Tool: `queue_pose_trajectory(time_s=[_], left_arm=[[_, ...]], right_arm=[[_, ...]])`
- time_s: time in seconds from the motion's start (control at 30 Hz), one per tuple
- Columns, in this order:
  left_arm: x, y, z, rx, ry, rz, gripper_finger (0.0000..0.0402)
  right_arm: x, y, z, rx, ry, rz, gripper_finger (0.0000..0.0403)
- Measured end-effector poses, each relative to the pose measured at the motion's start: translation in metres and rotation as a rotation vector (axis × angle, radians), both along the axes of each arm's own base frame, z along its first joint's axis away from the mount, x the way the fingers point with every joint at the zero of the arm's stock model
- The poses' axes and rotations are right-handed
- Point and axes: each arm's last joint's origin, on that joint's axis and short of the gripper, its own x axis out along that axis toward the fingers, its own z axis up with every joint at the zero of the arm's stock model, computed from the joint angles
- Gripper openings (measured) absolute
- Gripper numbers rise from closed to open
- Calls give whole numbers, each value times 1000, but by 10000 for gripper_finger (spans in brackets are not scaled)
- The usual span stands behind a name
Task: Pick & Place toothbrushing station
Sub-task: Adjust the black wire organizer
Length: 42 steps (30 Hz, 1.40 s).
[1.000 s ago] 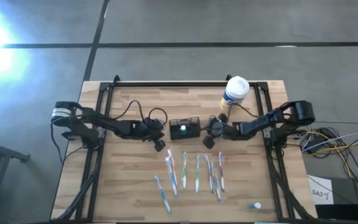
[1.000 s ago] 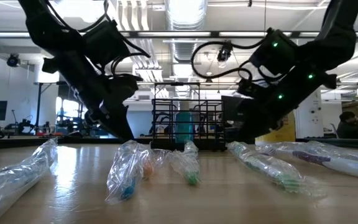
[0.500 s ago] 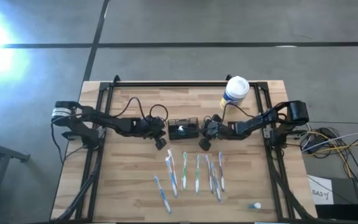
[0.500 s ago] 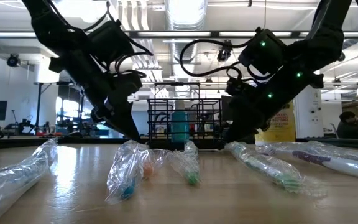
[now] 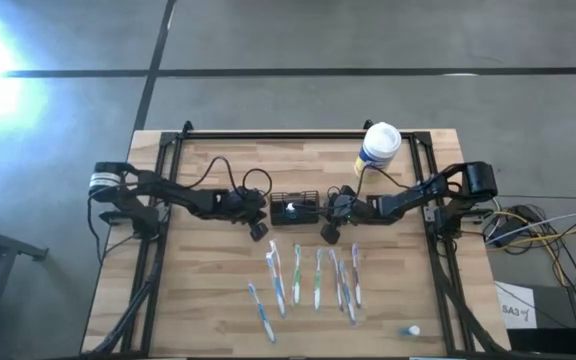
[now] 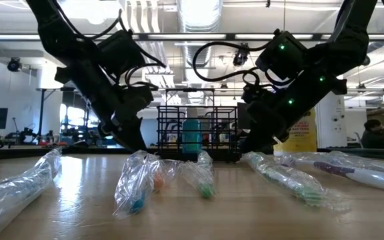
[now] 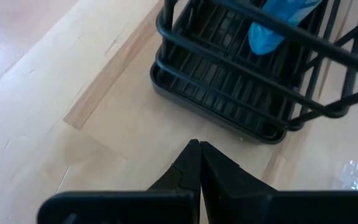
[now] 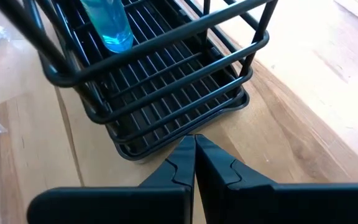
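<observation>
Toothbrushing station (image 5: 295,209) (mid-table) flanked closely by left fingers (image 7: 199,163), right fingers (image 8: 194,155).

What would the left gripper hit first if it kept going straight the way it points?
Probably the base of the black wire caddy: the shut left gripper points at its near bottom edge, with only bare table between.

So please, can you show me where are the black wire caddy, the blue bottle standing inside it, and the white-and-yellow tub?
black wire caddy (image 8: 166,118), right wrist view, on its slatted floor.
blue bottle (image 8: 107,25), right wrist view, on its lower body inside the caddy.
white-and-yellow tub (image 5: 380,138), high view, on its white lid.
</observation>
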Motion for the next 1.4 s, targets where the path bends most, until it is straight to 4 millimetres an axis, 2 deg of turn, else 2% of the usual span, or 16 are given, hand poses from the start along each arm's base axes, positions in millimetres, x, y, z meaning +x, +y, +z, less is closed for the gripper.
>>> queue_pose_trajectory(time_s=[0.53, 1.4], left_arm=[[4, 0, 3, -1, -47, -40, 2], [2, 0, 2, -12, -26, -59, 3]], right_arm=[[0, 0, 0, -12, 9, 27, 8], [0, 4, -1, 27, 13, 79, 8]])
